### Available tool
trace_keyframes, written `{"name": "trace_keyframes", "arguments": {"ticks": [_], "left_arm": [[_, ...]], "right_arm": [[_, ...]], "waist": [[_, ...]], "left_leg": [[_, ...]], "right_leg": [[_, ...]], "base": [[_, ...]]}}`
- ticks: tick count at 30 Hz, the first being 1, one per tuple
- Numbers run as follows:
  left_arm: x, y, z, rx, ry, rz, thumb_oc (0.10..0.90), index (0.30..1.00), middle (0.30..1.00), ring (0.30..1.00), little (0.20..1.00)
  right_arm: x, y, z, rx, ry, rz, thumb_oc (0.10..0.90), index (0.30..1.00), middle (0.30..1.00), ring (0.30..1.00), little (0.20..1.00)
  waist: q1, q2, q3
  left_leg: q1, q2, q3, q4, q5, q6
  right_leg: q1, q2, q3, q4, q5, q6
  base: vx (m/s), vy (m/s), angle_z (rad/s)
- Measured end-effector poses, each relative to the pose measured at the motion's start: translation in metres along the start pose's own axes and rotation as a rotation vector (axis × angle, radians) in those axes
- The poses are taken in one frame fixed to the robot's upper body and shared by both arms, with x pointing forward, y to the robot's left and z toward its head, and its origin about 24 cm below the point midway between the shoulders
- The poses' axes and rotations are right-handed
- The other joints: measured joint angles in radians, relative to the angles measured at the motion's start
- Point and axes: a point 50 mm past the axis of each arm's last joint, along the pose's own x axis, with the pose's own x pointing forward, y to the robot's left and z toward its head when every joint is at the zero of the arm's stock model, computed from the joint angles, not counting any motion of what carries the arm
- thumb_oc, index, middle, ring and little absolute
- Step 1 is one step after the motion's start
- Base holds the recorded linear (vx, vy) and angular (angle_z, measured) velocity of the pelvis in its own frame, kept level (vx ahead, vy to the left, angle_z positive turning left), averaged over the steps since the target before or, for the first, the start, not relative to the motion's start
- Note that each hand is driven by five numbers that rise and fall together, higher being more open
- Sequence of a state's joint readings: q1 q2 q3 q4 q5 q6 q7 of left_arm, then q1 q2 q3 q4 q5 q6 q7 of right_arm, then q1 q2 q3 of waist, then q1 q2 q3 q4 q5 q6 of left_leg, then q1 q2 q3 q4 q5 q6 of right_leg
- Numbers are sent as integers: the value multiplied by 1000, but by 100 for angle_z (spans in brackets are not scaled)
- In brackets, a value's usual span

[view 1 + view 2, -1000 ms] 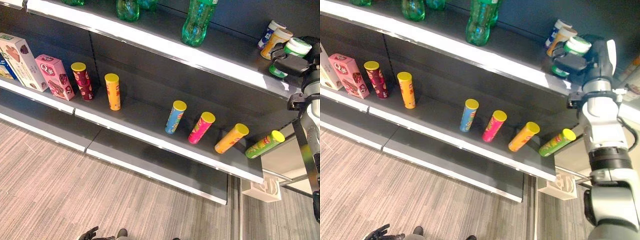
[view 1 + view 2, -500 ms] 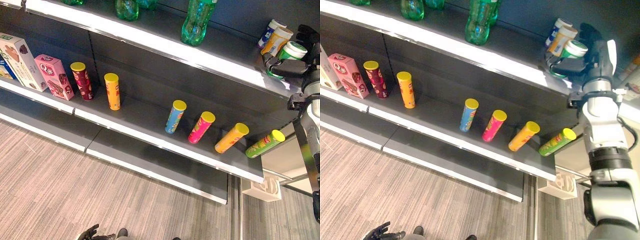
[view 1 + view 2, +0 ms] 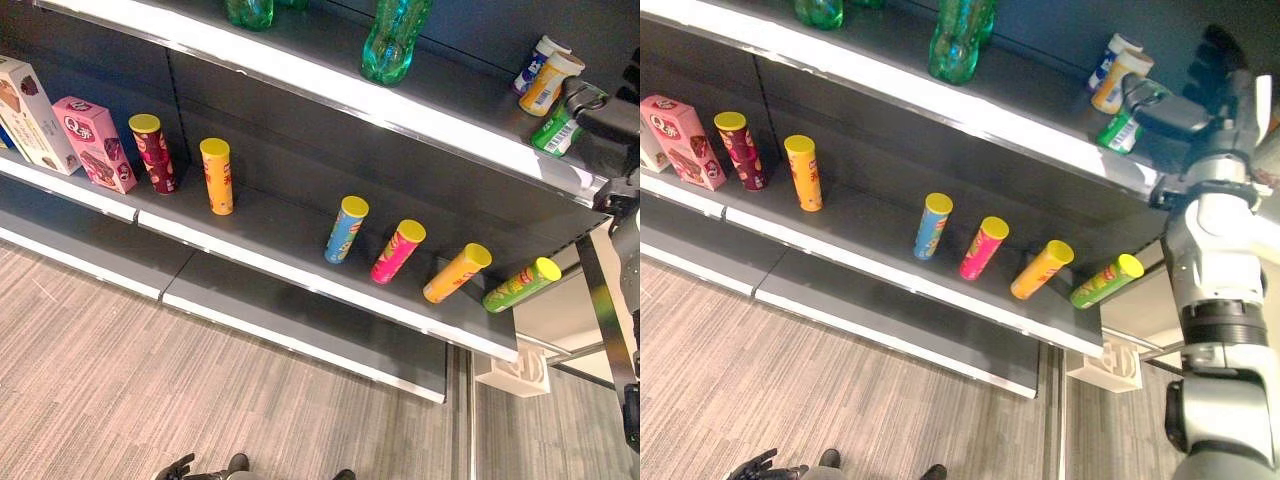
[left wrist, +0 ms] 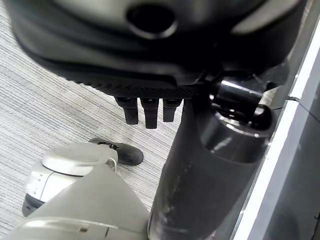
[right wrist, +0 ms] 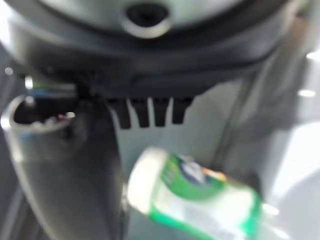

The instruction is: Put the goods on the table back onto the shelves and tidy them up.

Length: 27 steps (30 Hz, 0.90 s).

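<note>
A small green-and-white bottle (image 3: 556, 131) stands upright at the right end of the top shelf (image 3: 330, 88). In the right wrist view the same bottle (image 5: 200, 197) slants beside the thumb. My right hand (image 3: 1200, 95) is open just right of it, fingers straight and raised, thumb close to the cap end. Whether the thumb touches the bottle I cannot tell. Low by the floor hangs my left hand (image 3: 755, 465), its fingers (image 4: 145, 111) relaxed and holding nothing.
Two small upright bottles (image 3: 546, 78) stand behind the green-and-white one, and green soda bottles (image 3: 393, 40) further left. The middle shelf (image 3: 300, 275) holds several chip cans, all upright (image 3: 216, 176), plus a pink box (image 3: 92, 142). A white bracket (image 3: 522, 368) sits on the floor.
My right hand opened and let go of the green-and-white bottle, which stayed upright. The hand drew back to the right. The camera shifted slightly.
</note>
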State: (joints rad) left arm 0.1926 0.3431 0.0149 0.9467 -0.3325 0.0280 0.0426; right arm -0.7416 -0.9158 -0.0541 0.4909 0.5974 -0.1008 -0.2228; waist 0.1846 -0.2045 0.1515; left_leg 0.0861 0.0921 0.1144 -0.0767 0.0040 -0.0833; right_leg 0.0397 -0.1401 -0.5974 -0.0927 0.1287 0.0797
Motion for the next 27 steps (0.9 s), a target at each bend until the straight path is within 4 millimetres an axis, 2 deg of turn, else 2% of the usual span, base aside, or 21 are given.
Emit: {"name": "trace_keyframes", "arguments": {"ticks": [5, 8, 14, 18, 19, 20, 23, 27], "left_arm": [[2, 3, -1, 5, 18, 28, 800, 900, 900, 900, 900], [2, 7, -1, -3, 24, 42, 800, 900, 900, 900, 900], [4, 8, 1, 13, 34, 52, 800, 900, 900, 900, 900], [4, 7, -1, 32, 42, 53, 800, 900, 900, 900, 900], [4, 6, -2, 34, 44, 48, 800, 900, 900, 900, 900], [4, 3, -3, 37, 46, 43, 800, 900, 900, 900, 900], [2, -2, -12, 63, 68, 28, 800, 900, 900, 900, 900], [3, -4, -9, 69, 60, 25, 800, 900, 900, 900, 900]], "right_arm": [[-13, 0, 9, 46, -82, 7, 800, 900, 900, 900, 900], [-19, 10, 17, 85, -139, 39, 800, 900, 900, 900, 900], [-54, 18, 46, 118, -351, 71, 800, 900, 900, 900, 900], [-66, 19, 50, 81, -397, 85, 800, 900, 900, 900, 900], [-72, 18, 49, 60, -402, 95, 800, 900, 900, 900, 900], [-75, 18, 50, 49, -409, 106, 800, 900, 900, 900, 900], [-83, 23, 52, 21, -423, 166, 800, 900, 900, 900, 900], [-90, 18, 40, -27, -374, 174, 800, 900, 900, 900, 900]], "waist": [[-11, -15, 3], [-17, -18, 3], [-52, -18, -1], [-82, -1, -13], [-92, 17, -25], [-93, 21, -34], [-130, 59, -43], [-181, 83, -51]], "left_leg": [[4, 1, 9, 0, 0, 0], [16, 4, 32, -2, -2, -2], [32, 8, 58, -3, -5, -6], [39, 0, 69, -5, -6, -5], [38, -9, 81, -5, -5, -4], [41, -11, 97, -8, -5, -4], [52, -22, 140, -12, -8, 3], [78, -42, 197, -12, -18, 19]], "right_leg": [[0, 2, 5, 0, 0, 0], [0, 6, 27, 0, 2, -2], [-1, 14, 54, 0, 7, -8], [-2, 7, 60, 0, 11, -10], [-12, 4, 64, 1, 20, -9], [-20, 3, 77, 1, 26, -8], [-34, -11, 113, 1, 43, -6], [-46, -9, 169, 1, 71, 4]], "base": [[4, 8, -5], [-1, 39, -18], [-20, 90, -13], [-63, 103, -11], [-120, 176, -26], [-48, 134, -44], [-33, 106, -42], [-65, 133, -51]]}}
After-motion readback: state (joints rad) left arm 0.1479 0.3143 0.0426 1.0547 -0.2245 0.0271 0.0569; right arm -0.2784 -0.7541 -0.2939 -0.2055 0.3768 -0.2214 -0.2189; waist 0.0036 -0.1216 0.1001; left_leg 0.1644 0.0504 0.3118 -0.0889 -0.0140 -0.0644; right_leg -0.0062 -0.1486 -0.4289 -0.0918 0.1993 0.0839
